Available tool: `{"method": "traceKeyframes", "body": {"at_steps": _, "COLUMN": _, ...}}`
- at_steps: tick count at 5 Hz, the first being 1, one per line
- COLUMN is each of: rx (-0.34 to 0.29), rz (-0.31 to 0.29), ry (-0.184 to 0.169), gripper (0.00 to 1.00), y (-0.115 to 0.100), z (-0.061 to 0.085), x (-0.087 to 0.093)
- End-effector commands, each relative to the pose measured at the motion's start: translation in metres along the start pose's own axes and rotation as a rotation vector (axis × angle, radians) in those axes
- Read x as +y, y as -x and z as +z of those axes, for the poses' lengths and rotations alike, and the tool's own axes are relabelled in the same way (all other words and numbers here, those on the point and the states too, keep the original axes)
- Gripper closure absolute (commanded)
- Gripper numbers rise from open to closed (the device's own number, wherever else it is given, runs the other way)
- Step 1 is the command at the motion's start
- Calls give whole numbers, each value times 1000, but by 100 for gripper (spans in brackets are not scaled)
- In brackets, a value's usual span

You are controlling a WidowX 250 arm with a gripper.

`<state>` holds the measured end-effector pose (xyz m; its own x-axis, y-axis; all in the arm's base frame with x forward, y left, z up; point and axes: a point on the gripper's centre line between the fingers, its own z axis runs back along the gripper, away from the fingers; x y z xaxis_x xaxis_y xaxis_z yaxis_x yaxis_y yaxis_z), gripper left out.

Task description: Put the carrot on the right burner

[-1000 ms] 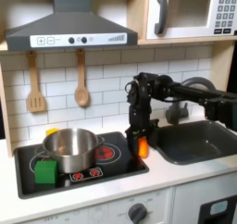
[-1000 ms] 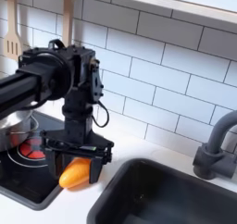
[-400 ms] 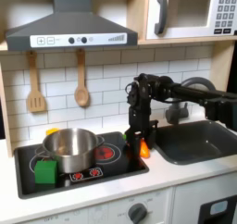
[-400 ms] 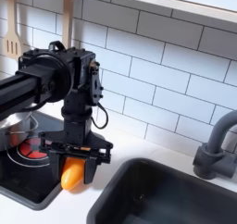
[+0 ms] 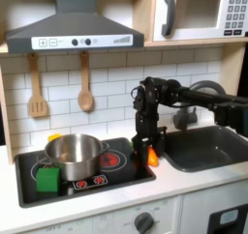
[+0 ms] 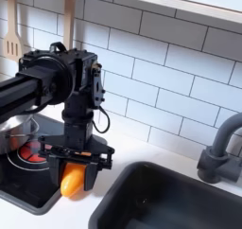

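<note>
Carrot point(image 6: 72, 181) now tipped more upright vs 1 s ago, gripper point(image 6: 74, 174) shifted slightly toward second exterior view's left, fingers pinching carrot betw them, carrot point(image 5: 150, 156) resting on counter at stove's point(image 5: 121, 172) edge beside sink point(image 5: 208, 149), pot point(image 5: 73, 156) nearby.

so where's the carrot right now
The carrot sits in the pincer at the stove's right edge in the first exterior view, between the pot and sink.
</note>
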<state>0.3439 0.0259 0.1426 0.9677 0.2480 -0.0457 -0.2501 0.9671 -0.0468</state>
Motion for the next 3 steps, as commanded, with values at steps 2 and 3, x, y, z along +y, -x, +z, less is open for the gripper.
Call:
{"method": "traceKeyframes", "body": {"at_steps": 2, "rx": -25, "rz": 49, "ry": 26, "gripper": 100, "y": 1, "z": 25, "x": 25}}
{"method": "traceKeyframes", "body": {"at_steps": 3, "rx": 2, "rz": 54, "ry": 18, "gripper": 100, "y": 2, "z": 17, "x": 30}}
